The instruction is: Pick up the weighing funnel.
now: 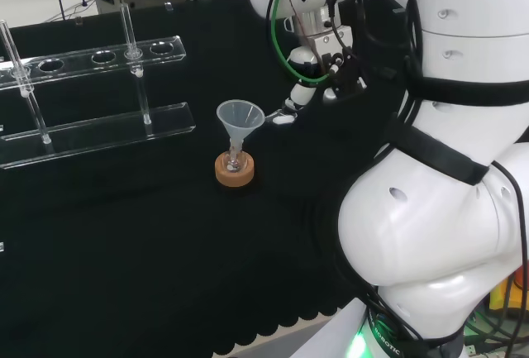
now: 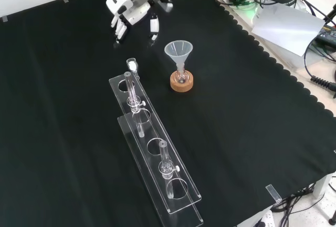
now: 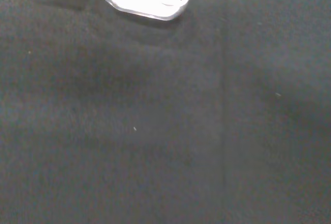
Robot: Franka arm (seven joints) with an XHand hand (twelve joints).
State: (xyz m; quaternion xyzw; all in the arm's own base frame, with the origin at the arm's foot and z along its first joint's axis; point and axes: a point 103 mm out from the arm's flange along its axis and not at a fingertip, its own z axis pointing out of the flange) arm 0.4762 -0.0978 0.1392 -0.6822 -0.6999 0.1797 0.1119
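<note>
Now hand (image 2: 132, 8) fingers (image 2: 153, 26) apart nr weighing funnel (image 2: 132, 64); rack (image 2: 157, 148), funnel (image 2: 178, 50) close by.

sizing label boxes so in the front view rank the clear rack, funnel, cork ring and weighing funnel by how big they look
1. clear rack, by far the largest
2. funnel
3. cork ring, only a little smaller than the funnel
4. weighing funnel, the smallest

Front view: bare cloth (image 2: 63, 106) left of weighing funnel (image 2: 132, 64); rack (image 2: 147, 131) end just beside it; funnel (image 2: 179, 53) near, right.
</note>
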